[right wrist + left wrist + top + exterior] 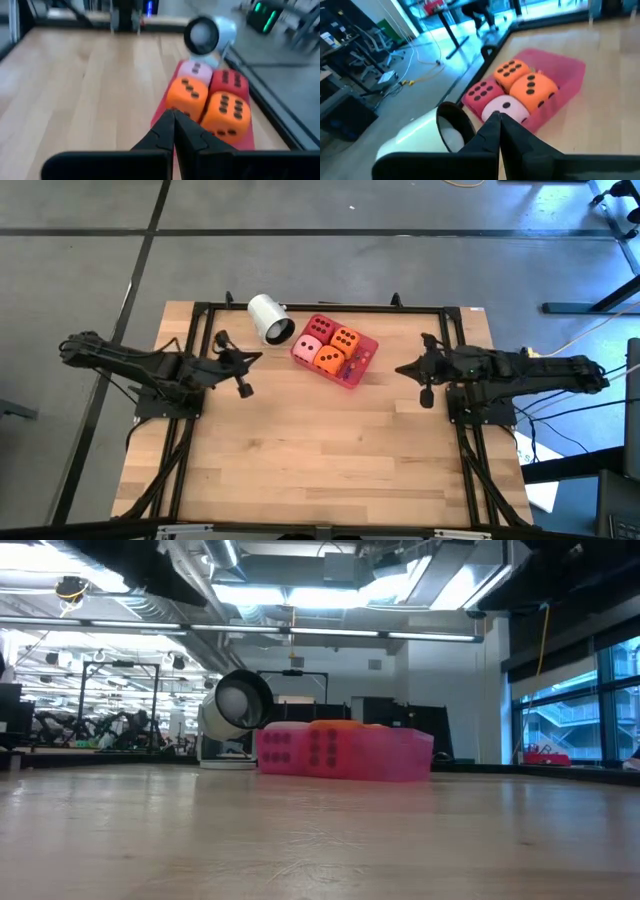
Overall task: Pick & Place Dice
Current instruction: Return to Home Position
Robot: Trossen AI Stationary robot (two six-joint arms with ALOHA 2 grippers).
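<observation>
Four dice sit packed in a red-pink tray [362, 365] near the table's far edge: a red die [321, 327], an orange die [346, 340], a pink die [307, 350] and a second orange die [329, 360]. The left wrist view shows the same dice [512, 92] in the tray. A white lamp stands on its base left of the tray. My left gripper [257, 358] is shut, hovering left of the tray. My right gripper [400, 369] is shut, hovering right of the tray. Neither touches anything.
A black frame rail [320, 307] runs along the table's far edge, with side rails by each arm. Bare wood [320, 450] stretches from the tray to the near edge. The low view shows the tray [345, 752] and lamp against a room behind.
</observation>
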